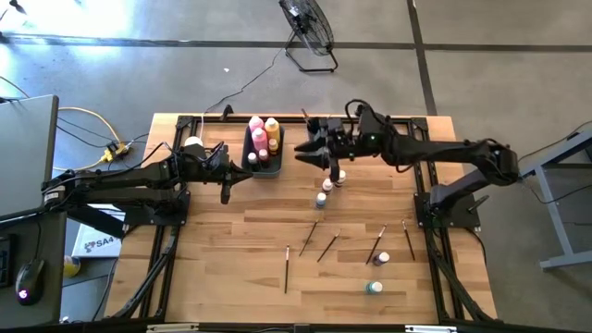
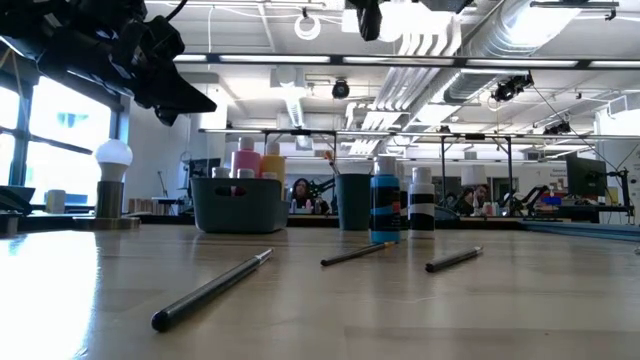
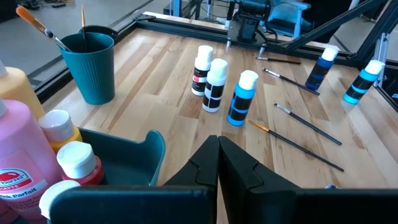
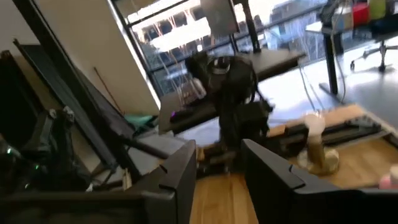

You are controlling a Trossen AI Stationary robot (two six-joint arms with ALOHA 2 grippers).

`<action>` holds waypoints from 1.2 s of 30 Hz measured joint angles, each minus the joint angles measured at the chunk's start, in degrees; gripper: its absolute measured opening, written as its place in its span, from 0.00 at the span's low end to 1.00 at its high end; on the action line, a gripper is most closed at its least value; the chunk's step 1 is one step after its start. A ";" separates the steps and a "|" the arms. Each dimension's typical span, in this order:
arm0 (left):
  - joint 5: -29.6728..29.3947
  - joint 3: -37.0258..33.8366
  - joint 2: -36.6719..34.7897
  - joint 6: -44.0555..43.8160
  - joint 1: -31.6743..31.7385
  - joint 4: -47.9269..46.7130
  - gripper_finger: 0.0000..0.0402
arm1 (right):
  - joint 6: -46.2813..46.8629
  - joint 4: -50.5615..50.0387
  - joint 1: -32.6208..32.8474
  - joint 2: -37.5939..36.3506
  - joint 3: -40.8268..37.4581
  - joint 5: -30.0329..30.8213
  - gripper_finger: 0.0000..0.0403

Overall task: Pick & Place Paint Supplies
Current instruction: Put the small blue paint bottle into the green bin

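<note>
Wood-slat table (image 1: 231, 268), dark bin (image 1: 263, 166) at the back edge holding pink squeeze bottle (image 1: 257, 129), yellow squeeze bottle (image 1: 272, 127) and small capped bottles. Left gripper (image 1: 225, 192) just left of the bin, fingers fully together, nothing held. Right gripper (image 1: 310, 151) right of the bin, above the teal brush cup (image 3: 91, 65), jaws parted, nothing visibly between them. Three small paint bottles (image 3: 217, 87) stand right of the bin; paintbrushes (image 1: 328, 246) and two more bottles lie well in front of it.
</note>
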 joint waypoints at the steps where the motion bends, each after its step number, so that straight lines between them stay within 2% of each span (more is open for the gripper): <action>1: 0.00 0.00 0.00 0.00 0.00 0.00 0.01 | -0.09 -1.39 0.71 -0.35 0.00 0.18 0.29; 5: 0.00 0.00 0.00 0.00 0.00 -0.02 0.01 | -1.04 -7.87 4.50 -2.77 0.00 2.31 0.22; 12: -0.02 0.00 0.01 0.00 0.00 -0.22 0.01 | -1.67 -17.84 14.44 -4.16 0.04 11.43 0.11; 18: -0.02 0.00 0.02 0.00 0.00 -0.03 0.01 | -1.63 -25.20 22.16 -4.34 0.04 24.32 0.02; 22: -0.02 0.00 0.00 0.00 0.00 -0.02 0.01 | -1.64 -29.67 24.93 -4.31 0.02 32.27 0.01; 25: -0.02 0.00 0.02 0.00 0.00 -0.02 0.01 | -1.64 -31.70 25.67 -4.31 0.02 34.25 0.01; 36: -0.04 0.00 0.02 0.00 0.00 0.00 0.01 | -1.64 -31.48 25.70 -4.31 0.02 34.51 0.01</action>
